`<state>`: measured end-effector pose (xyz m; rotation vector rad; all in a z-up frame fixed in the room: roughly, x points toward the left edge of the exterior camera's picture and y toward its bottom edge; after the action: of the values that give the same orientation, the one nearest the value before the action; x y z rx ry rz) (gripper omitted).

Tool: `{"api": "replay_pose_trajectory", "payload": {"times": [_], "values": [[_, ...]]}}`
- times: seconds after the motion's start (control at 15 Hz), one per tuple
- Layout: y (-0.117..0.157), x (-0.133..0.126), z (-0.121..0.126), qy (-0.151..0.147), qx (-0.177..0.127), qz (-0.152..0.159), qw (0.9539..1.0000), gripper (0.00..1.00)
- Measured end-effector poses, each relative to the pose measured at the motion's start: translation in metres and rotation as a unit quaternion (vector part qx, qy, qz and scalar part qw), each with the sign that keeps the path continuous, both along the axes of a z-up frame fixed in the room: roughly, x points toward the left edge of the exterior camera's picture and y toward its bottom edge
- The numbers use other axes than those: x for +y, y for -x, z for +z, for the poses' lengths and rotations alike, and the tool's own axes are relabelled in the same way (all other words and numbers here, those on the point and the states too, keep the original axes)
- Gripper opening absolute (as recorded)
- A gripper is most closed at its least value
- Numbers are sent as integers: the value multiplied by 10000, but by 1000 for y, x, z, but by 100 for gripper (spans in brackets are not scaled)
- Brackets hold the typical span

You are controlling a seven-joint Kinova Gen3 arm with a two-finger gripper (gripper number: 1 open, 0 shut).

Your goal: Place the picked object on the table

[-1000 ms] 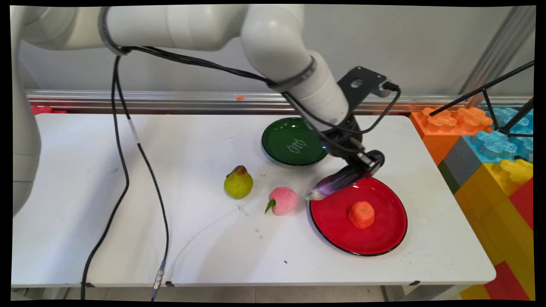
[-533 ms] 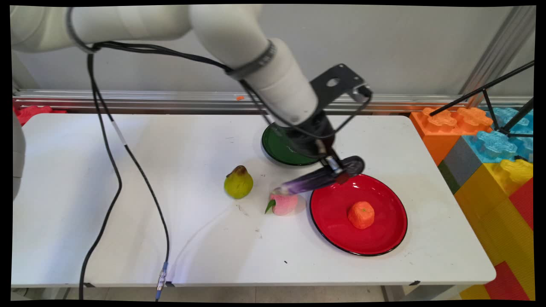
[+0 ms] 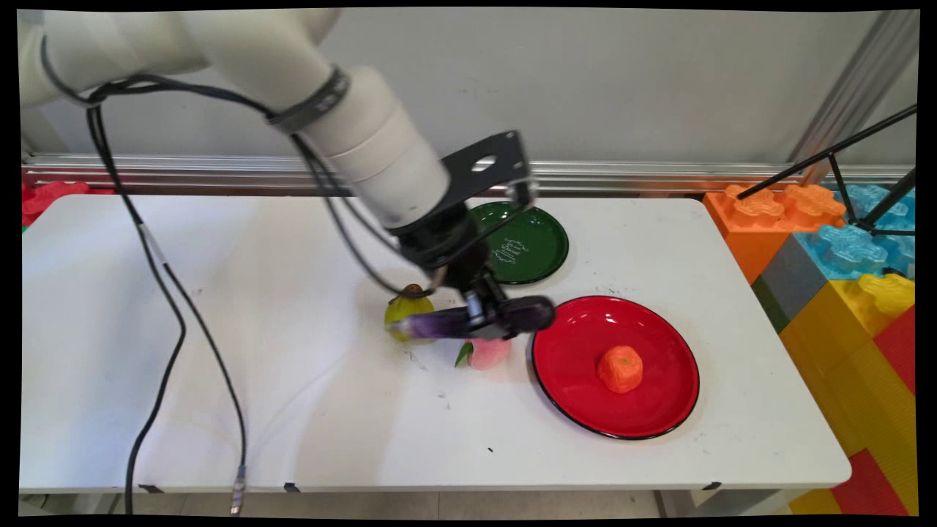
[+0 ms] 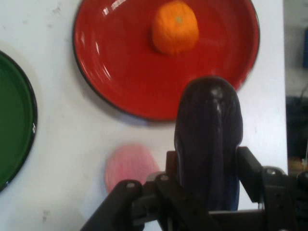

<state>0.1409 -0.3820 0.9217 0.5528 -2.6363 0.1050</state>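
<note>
Holding the eggplant (image 3: 457, 320) clamped crosswise, my gripper (image 3: 483, 316) hangs above the peach (image 3: 487, 353), between the pear (image 3: 405, 309) on the left and the red plate (image 3: 571, 373) on the right.

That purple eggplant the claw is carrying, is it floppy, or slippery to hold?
The eggplant looks stiff: clamped in the gripper, it juts out nearly level without drooping. Its skin looks smooth and glossy in the hand view, so it may slip. Long and rounded, it would probably roll if set on the table.
</note>
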Motion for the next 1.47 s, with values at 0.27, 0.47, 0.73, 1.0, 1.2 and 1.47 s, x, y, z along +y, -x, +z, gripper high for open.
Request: {"api": "replay_pose_trajectory", "payload": {"times": [0.27,0.47,0.73,1.0,1.2,1.47], "values": [[-34,15,-16,70,-221,-442,9988,0],[-51,22,-29,106,-332,-645,9973,0],[-65,27,-48,156,-430,-830,9955,0],[-76,29,-71,160,-513,-1004,9935,0],[-81,32,-86,142,-548,-1105,9923,0],[-82,32,-96,158,-547,-1196,9912,0]]}}
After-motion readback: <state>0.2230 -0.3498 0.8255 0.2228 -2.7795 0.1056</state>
